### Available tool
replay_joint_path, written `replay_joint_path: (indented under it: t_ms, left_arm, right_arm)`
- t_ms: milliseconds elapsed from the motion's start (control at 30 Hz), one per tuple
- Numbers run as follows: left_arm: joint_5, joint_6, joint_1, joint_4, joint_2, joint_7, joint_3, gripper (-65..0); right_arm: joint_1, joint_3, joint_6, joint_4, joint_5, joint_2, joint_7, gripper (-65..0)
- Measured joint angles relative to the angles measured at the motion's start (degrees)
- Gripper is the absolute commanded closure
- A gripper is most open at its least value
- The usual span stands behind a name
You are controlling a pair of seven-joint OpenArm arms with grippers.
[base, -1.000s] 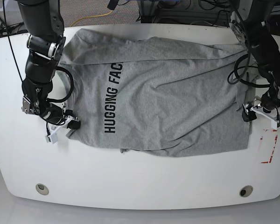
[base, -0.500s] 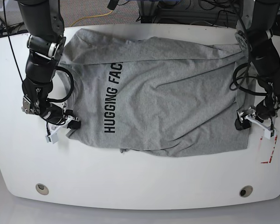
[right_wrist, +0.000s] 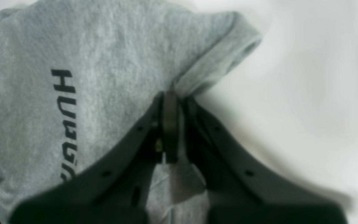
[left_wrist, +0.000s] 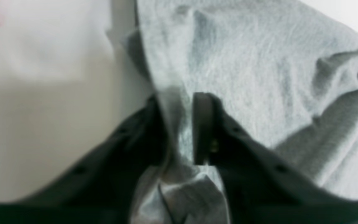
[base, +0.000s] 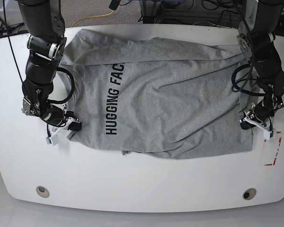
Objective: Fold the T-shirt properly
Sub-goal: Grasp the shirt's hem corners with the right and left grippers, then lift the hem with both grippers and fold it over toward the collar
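Note:
The light grey T-shirt (base: 170,99) lies spread across the white table (base: 142,184), its black lettering (base: 114,100) running along its left part. My left gripper (base: 252,124) is at the shirt's right edge, near the lower corner. In the left wrist view this gripper (left_wrist: 180,124) has its jaws drawn close, with a bunched fold of grey cloth (left_wrist: 244,77) lying between them, not yet pinched. My right gripper (base: 68,127) sits at the shirt's lower left corner. In the right wrist view it (right_wrist: 174,105) is shut on the hem of the cloth (right_wrist: 104,62).
A red-marked patch (base: 272,150) lies on the table just right of the left gripper. Two round holes (base: 42,191) (base: 249,193) sit near the table's front edge. Cables (base: 180,9) run behind the table's back edge.
My left gripper has moved inward from beside the shirt onto its right edge, and its jaws are closing on the fabric. The right arm has not moved.

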Motion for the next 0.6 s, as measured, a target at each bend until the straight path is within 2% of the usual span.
replay_joint_path:
  t_ms: [367,500,600]
  left_arm:
    - [-1.36,-0.44,2.36,1.05,-0.02,-1.49,0.35,0.0]
    - [1.60,0.00,4.00,7.39,0.46,2.08,0.39,0.0]
    - [1.09,0.04,6.40,12.81,0.63,2.01,0.48,0.0]
  right_arm:
    - [-0.04,0.00,0.00,1.11,-0.15,0.02,-0.44,0.0]
    - [-0.48,-0.07,0.02,7.54,-0.44,-0.09,-3.45,0.0]
    - [-0.15,-0.04,0.09,12.00,-0.20,0.04,-6.16,0.0]
